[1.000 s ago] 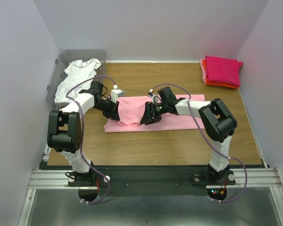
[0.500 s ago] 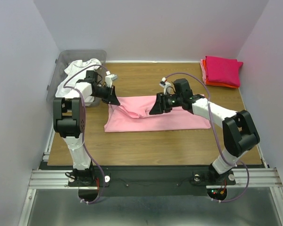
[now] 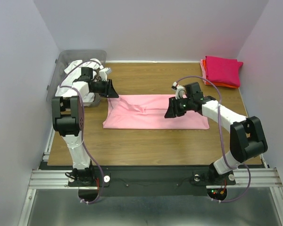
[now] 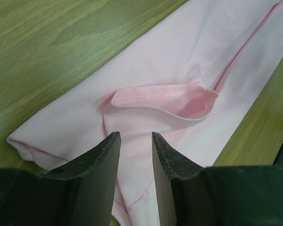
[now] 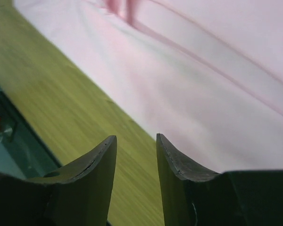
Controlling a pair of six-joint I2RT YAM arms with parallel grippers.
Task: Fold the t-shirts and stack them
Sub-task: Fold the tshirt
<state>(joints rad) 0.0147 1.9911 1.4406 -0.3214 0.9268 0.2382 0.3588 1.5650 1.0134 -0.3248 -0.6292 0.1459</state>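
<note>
Left jaws: the left gripper [image 3: 111,89] [image 4: 134,136] has its fingers a narrow gap apart with nothing between them; pink cloth shows below the gap.
Right jaws: the right gripper [image 3: 169,112] [image 5: 136,139] is likewise slightly parted and empty, low over the cloth's near edge.
Just changed: a second ago both grippers were over the left half of the light pink t-shirt [image 3: 153,118] [image 4: 188,56]. They have since drawn apart, the left to the shirt's upper left corner and the right toward its right half.
The shirt: it lies centre frame on the wooden table [image 3: 146,141] as a long flat band, released by both grippers.
What that means: the lengthwise fold looks set, and the cross folds and stacking are not yet done.
In the way: a sleeve hem [image 4: 160,96] stands up as an open pocket mid-shirt and would likely need flattening.
Upper left: a white t-shirt [image 3: 73,67] waits in the clear grey bin [image 3: 80,52], just beside the left gripper.
Upper right: the magenta folded t-shirt [image 3: 224,69] tops an orange one [image 3: 219,84], well apart from the arms, with a salmon edge barely visible.
</note>
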